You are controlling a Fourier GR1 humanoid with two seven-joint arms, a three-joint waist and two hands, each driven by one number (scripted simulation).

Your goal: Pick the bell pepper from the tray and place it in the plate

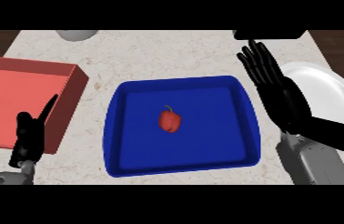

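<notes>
A small red bell pepper (170, 120) with a dark stem lies near the middle of a blue tray (134, 164) at the counter's centre. A white plate (321, 89) sits at the right edge, partly hidden behind my right hand (282, 93). That hand hovers open, fingers straight and pointing away, between the tray's right rim and the plate. It is apart from the pepper. My left hand (28, 136) rests open at the lower left, fingers up, beside the red box.
A red box (37, 89) stands at the left edge, close to the tray. A grey round object (76, 34) shows at the counter's far edge, and a black object (269, 34) at the far right. Bare marble counter lies between the box and tray.
</notes>
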